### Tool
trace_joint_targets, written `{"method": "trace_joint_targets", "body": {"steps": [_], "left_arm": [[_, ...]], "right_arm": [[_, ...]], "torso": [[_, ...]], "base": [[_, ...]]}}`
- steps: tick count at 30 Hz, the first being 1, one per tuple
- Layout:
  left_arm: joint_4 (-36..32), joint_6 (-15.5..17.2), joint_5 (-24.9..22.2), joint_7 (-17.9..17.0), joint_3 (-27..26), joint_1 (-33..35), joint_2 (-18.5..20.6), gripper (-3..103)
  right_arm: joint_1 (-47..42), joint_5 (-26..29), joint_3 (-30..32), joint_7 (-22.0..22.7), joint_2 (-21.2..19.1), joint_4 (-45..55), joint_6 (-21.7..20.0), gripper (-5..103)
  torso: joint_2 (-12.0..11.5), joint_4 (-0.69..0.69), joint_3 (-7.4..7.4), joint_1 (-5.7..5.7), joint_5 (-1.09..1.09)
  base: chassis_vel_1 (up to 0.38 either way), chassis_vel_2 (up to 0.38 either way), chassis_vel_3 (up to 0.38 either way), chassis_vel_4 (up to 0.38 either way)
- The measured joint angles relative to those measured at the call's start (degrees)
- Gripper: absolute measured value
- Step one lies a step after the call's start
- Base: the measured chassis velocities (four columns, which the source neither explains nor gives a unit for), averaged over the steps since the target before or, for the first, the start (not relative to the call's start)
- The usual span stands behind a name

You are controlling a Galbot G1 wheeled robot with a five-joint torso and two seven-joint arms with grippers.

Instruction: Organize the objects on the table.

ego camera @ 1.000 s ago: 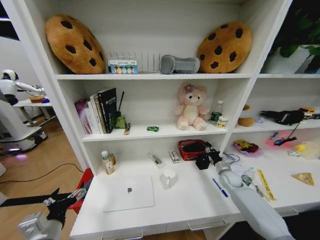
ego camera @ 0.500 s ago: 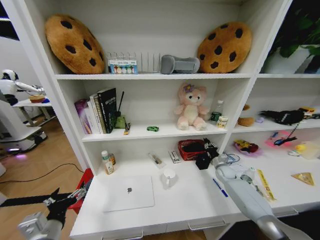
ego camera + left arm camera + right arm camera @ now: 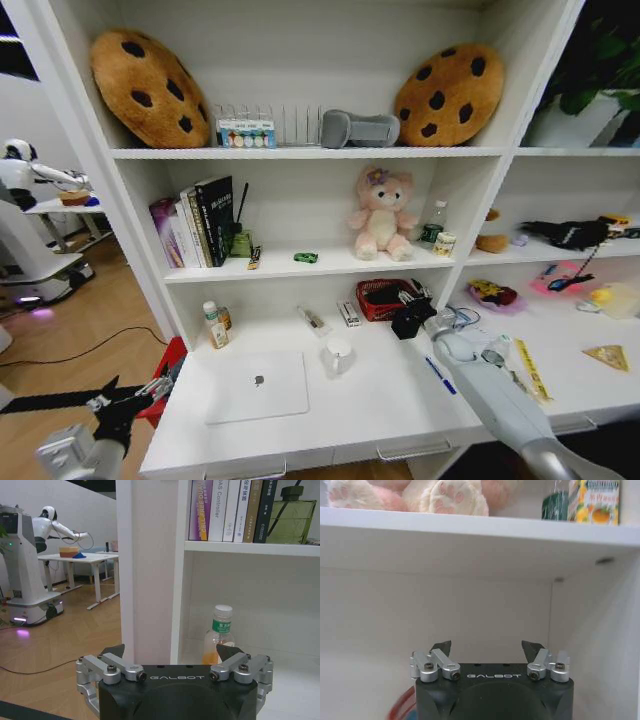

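Slim silver laptop, lid closed, is seen flat on the white surface, near the front edge on the left. A blue pen lies right of it, just beside the right forearm; a tiny green toy car sits on the shelf above.

Right gripper is held above the back of the surface, beside a red mesh basket; jaws are spread wide and nothing is held. Left gripper hangs idle off the surface's left end, jaws likewise wide and empty.

Judgement: the reach appears aimed near the basket. The approach is best kept slow, with the white cup and the basket wall cleared.

The basket's contents are dark and cannot be made out. Which object is targeted cannot be told.
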Motion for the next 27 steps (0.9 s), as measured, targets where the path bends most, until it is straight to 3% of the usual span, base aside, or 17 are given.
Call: {"method": "trace_joint_targets", "body": {"steps": [3, 6, 9, 10, 12, 13, 16, 20, 22, 27], "left_arm": [[0.0, 0.0, 0.0, 0.0, 0.0, 0.0, 0.0, 100], [0.0, 0.0, 0.0, 0.0, 0.0, 0.0, 0.0, 100], [0.0, 0.0, 0.0, 0.0, 0.0, 0.0, 0.0, 100], [0.0, 0.0, 0.0, 0.0, 0.0, 0.0, 0.0, 100], [0.0, 0.0, 0.0, 0.0, 0.0, 0.0, 0.0, 100], [0.0, 0.0, 0.0, 0.0, 0.0, 0.0, 0.0, 100], [0.0, 0.0, 0.0, 0.0, 0.0, 0.0, 0.0, 100], [0.0, 0.0, 0.0, 0.0, 0.0, 0.0, 0.0, 100], [0.0, 0.0, 0.0, 0.0, 0.0, 0.0, 0.0, 100], [0.0, 0.0, 0.0, 0.0, 0.0, 0.0, 0.0, 100]], "right_arm": [[-3.1, 2.2, 1.1, 0.4, -1.2, 3.7, -2.4, 83], [-14.1, 3.6, 8.2, 3.1, -4.7, 16.4, -7.3, 98], [-19.6, 5.0, 12.3, 5.8, -5.8, 22.5, -10.8, 99], [-25.5, 7.5, 16.8, 8.0, -6.3, 27.5, -14.7, 100], [-31.5, 10.2, 22.2, 8.6, -6.8, 31.5, -18.7, 100], [-31.5, 10.2, 22.2, 8.6, -6.8, 31.5, -18.7, 100], [-39.4, 13.1, 28.8, 5.3, -7.9, 33.4, -22.2, 100], [-42.3, 13.5, 30.9, 1.7, -8.1, 31.2, -24.4, 100], [-42.5, 13.7, 31.1, -1.4, -8.5, 28.8, -28.7, 100], [-40.2, 12.8, 27.7, -2.3, -9.6, 25.9, -32.6, 100]], "torso": [[0.0, -0.02, 0.0, 0.0, 0.0], [0.0, -0.03, -0.01, -0.01, -0.02], [0.0, -0.02, -0.01, 0.0, -0.03], [0.0, -0.03, -0.01, -0.01, -0.01], [0.0, -0.03, -0.01, -0.01, -0.02], [0.0, -0.03, -0.01, -0.01, -0.02], [0.0, -0.04, -0.01, -0.01, -0.03], [0.0, -0.04, -0.01, -0.01, 0.0], [0.0, -0.03, 0.0, -0.01, 0.0], [0.0, -0.04, 0.0, -0.01, -0.01]], "base": [[0.0, 0.0, 0.0, 0.0], [0.0, 0.0, 0.0, 0.0], [0.0, 0.0, 0.0, 0.0], [0.0, 0.0, 0.0, 0.0], [0.0, 0.0, 0.0, 0.0], [0.0, 0.0, 0.0, 0.0], [0.0, 0.0, 0.0, 0.0], [0.0, 0.0, 0.0, 0.0], [0.0, 0.0, 0.0, 0.0], [0.0, 0.0, 0.0, 0.0]]}}
